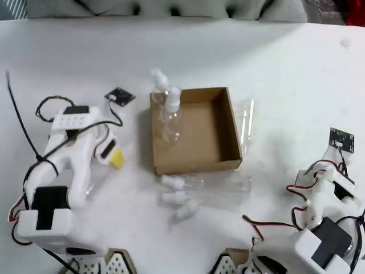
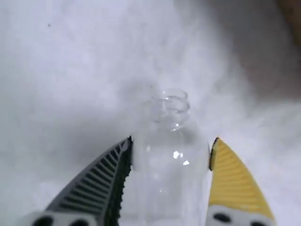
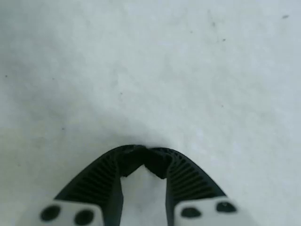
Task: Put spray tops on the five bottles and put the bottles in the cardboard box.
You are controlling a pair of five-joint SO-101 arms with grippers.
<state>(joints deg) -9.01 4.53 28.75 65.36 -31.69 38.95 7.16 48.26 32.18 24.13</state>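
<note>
At the left of the high view, the left gripper is grasping a bare-necked bottle, with its black and yellow jaws pressing on opposite sides of the clear body just under the shoulder. The left wrist view is showing the open threaded neck and this contact, neither of which the high view is making plain. At centre frame the cardboard box is sitting on the white table, and two capped bottles are standing or leaning at its upper left corner. Just below the box's lower left corner, three spray tops are lying in a column. A lying bottle is resting beside the uppermost one; whether that top is joined to it cannot be told. A fifth bottle is lying just beside the box's right wall. At lower right the right gripper is hanging over bare table, and the right wrist view is showing its jaws clenched on nothing. Judged risks: the smooth body is likely to be slipping or rotating in the two-point grip while a top is being threaded on. The clenched jaws are needing release before any top is taken. The light box is liable to be shifting if nudged.
</note>
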